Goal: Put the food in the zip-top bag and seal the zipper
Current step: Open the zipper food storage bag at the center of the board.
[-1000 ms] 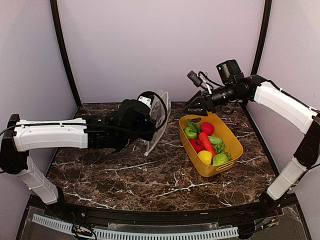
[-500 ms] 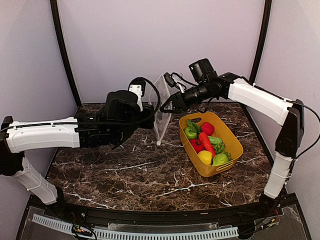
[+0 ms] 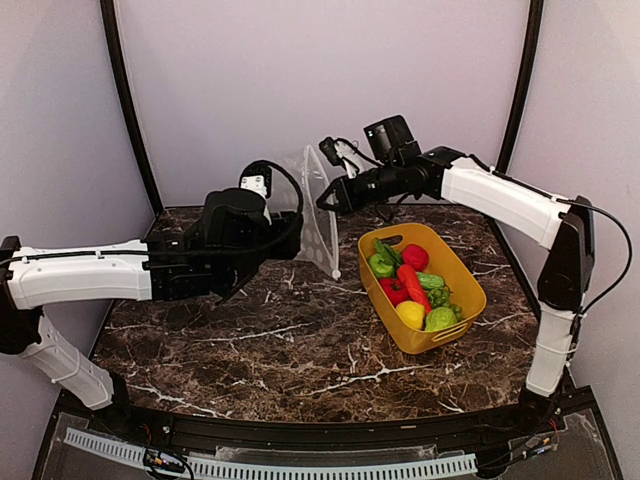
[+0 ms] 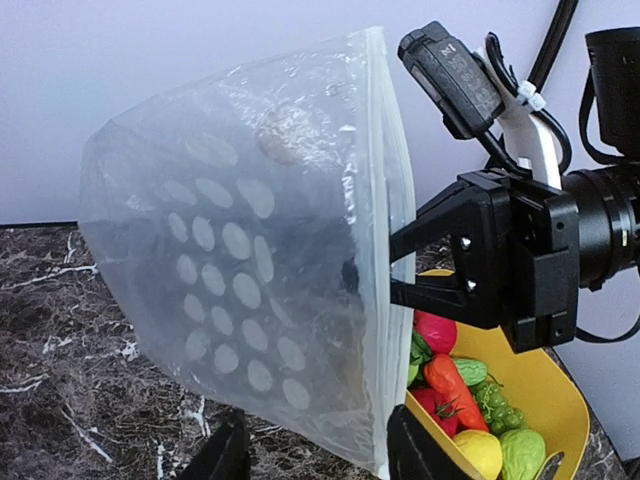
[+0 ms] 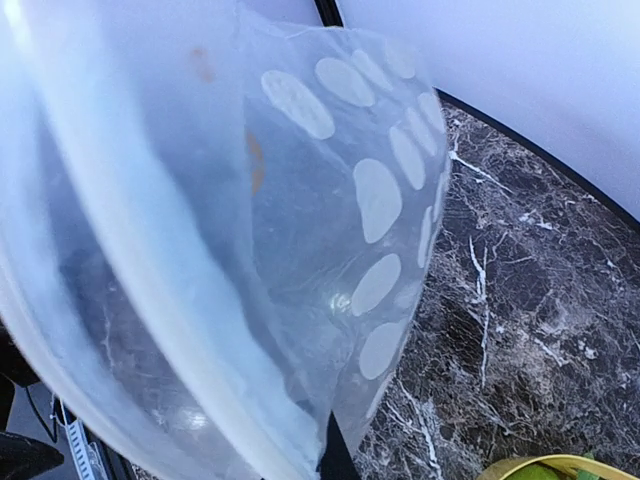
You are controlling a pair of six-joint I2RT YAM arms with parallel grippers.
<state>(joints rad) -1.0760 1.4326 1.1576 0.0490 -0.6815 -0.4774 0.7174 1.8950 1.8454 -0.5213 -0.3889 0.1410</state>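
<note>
The right claw [image 4: 392,268] is sitting at the mouth of the bag [image 4: 250,260], its two fingers lying close on either side of the pale zipper [image 4: 383,330]. I cannot tell whether they are actually pinching it. The bag is hanging upright in the air beyond the basket's [image 3: 465,280] left side, appearing clear of the table [image 3: 280,350]. Its mouth is facing the basket and its dotted walls are bulging apart. That looks deliberate: a mouth facing the basket is keeping the trip for each piece short, and a second grip on the rim would be holding it wide.

The left claw [image 4: 320,435] is sitting beside the bag on the side away from the basket, its fingers showing apart at the bag's lower edge. Their tips are showing in front of the plastic, but I cannot tell what, if anything, they are gripping. All the food [image 3: 410,285] is lying in the basket and none in the bag, so filling is not yet under way.
</note>
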